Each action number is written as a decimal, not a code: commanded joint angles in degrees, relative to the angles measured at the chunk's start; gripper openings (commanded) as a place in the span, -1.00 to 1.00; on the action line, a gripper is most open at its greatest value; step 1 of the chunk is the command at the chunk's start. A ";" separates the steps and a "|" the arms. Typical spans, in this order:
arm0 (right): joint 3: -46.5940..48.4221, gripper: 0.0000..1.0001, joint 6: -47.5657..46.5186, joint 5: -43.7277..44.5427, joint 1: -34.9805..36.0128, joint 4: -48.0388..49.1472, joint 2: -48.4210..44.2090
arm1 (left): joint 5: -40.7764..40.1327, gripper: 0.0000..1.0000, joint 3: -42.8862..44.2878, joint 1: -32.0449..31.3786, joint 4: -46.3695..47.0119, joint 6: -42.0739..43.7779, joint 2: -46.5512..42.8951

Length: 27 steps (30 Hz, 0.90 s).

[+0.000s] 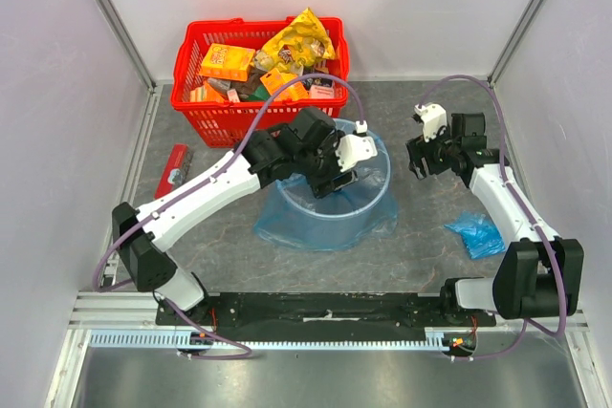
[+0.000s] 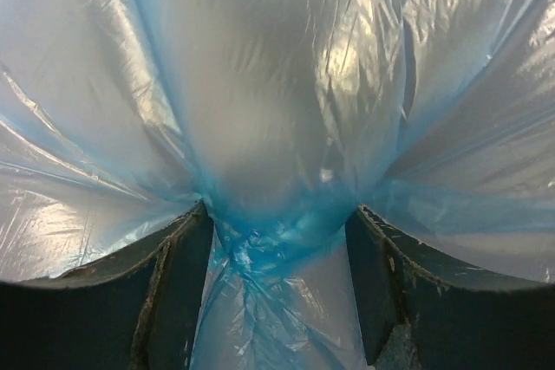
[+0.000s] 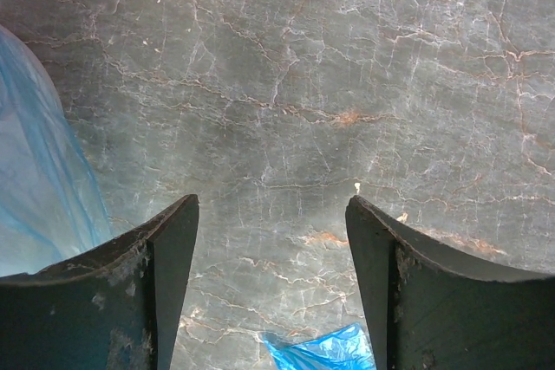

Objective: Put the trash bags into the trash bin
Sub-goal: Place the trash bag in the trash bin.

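**A:** What lies nearest the arm bases?

**B:** We note the small trash bag, a crumpled bright-blue bundle. It lies on the counter just beside the right arm and outside the trash bin. The right wrist view catches its edge at the bottom of the frame.

**A:** And at mid-counter?

**B:** Here we mark the trash bin, standing upright. The large trash bag lines it. The film runs down inside, and its skirt drapes over the rim onto the counter at the near left and at the right. The left arm reaches in from the left, and the left gripper points down into the bin's mouth. In the left wrist view we see its fingers spread, with a puckered gather of blue film between them. We cannot tell whether that film presses on both.

**A:** Where is the other gripper?

**B:** We place the right gripper to the right of the bin, apart from it. Its fingers are spread with only bare counter between them. The large bag's film shows at the left edge of its wrist view.

**A:** And farthest off?

**B:** We see a red flat object near the counter's left edge. Beyond the bin stands the red basket, full of packets, with a yellow snack packet on top.
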 commanded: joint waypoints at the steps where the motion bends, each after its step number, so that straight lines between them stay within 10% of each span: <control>1: -0.90 0.53 0.06 -0.27 -0.44 2.09 -1.46 | -1.37 0.36 -1.63 -0.28 3.32 2.23 1.23; 27: -1.51 0.55 -0.46 -2.56 -0.79 1.57 -0.58 | -1.11 0.41 -4.63 -0.37 6.93 3.46 1.94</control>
